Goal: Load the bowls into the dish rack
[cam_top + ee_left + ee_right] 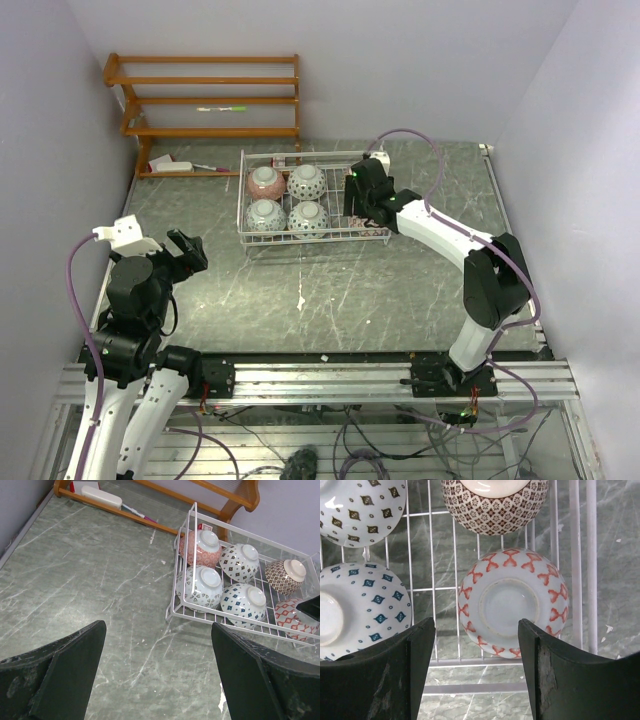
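The white wire dish rack [243,205] stands at the table's middle back and holds several bowls, all upside down with foot rings up. In the left wrist view the rack [175,595] holds a red speckled bowl [200,547], a dark-diamond bowl [240,562], a brown bowl [285,576], two blue-patterned bowls [200,586] [244,600] and a red-patterned bowl [292,616]. My right gripper [360,205] is open and empty, just above the red-patterned bowl [512,602] at the rack's right end, not touching it. My left gripper [190,250] is open and empty over bare table, left of the rack.
An orange-brown wooden shelf unit [210,100] stands at the back left, with a white case [102,496] and pens on its lowest board. Purple walls close in the left, back and right. The grey marble table [330,300] lies between the rack and the arm bases.
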### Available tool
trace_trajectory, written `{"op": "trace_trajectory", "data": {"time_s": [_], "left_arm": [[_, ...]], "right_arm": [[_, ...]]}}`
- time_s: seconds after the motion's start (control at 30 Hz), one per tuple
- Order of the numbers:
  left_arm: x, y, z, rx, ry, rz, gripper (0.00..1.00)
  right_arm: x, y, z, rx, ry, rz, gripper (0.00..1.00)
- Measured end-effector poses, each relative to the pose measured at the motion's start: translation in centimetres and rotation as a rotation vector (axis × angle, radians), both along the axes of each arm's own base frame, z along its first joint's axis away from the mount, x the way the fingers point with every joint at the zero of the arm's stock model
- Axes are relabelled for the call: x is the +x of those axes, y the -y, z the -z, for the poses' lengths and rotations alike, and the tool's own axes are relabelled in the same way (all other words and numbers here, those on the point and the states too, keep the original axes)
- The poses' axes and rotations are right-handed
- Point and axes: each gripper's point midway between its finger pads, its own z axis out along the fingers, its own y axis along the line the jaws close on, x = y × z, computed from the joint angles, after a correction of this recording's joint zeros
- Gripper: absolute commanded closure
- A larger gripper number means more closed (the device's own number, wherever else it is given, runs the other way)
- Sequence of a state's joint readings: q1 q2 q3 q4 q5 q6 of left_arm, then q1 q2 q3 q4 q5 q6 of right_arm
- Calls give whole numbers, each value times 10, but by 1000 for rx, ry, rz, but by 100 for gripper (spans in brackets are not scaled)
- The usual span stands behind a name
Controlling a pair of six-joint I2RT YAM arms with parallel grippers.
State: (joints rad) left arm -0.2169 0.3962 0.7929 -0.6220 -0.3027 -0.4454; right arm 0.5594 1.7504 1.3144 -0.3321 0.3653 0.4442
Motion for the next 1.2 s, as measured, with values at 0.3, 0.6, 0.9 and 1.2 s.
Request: {"op": "trace_trajectory", "data": {"time_s": [0.3, 0.6, 0.9, 1.2], "left_arm": [[-1, 0, -1, -1, 6, 0, 2], [-2, 0, -2, -2, 11, 0, 2], [-2, 0, -2, -3, 12, 0, 2], [-2, 0, -2, -3, 12, 0, 2]], "right_arm": [[0, 21, 5, -89, -1, 77, 33], [2, 26, 25, -151, -37, 94, 46], [3, 26, 20, -170, -25, 96, 52], [8, 29, 16, -183, -5, 120, 35]]}}
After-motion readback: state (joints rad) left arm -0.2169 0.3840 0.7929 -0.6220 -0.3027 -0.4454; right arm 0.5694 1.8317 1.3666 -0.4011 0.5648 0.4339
